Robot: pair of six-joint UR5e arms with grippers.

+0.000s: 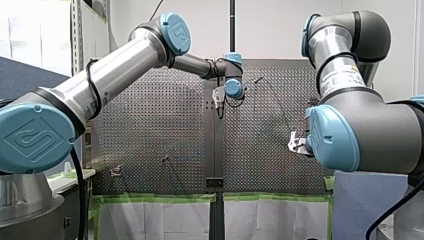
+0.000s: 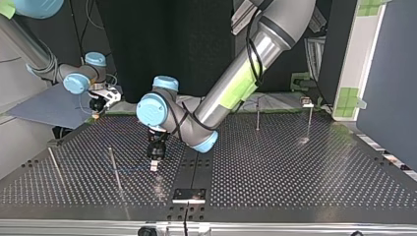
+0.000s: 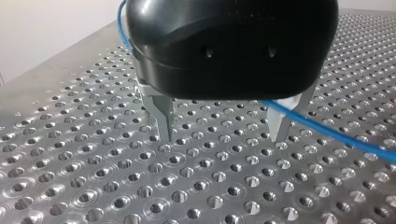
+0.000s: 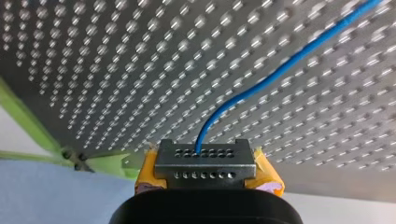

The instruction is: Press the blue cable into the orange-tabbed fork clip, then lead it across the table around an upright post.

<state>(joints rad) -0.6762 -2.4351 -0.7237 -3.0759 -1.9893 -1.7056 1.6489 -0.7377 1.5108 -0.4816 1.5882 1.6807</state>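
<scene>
My left gripper (image 3: 223, 135), black-bodied, with its two metal fingers (image 3: 164, 116) spread well apart and gripping nothing, tips just above the perforated table (image 3: 140, 186). Blue cable (image 3: 327, 134) out from under the gripper body, across the front of one finger and away low over the holes; a second stretch of it visible behind the body on the other side. In the top view, the same gripper pointing straight down near the table's middle, close to a thin upright post (image 2: 115, 169), with a faint blue line of cable between post and fingertips. My right gripper (image 4: 205, 156), with yellow pads (image 4: 268, 175) behind perforated metal tips, pressed together on the cable; cable leaving from between the tips and curving away ahead over the table. In the top view, this gripper at the table's far edge, at the view's left, well apart from my left gripper. Other posts (image 2: 257, 114) standing toward the top view's right.
</scene>
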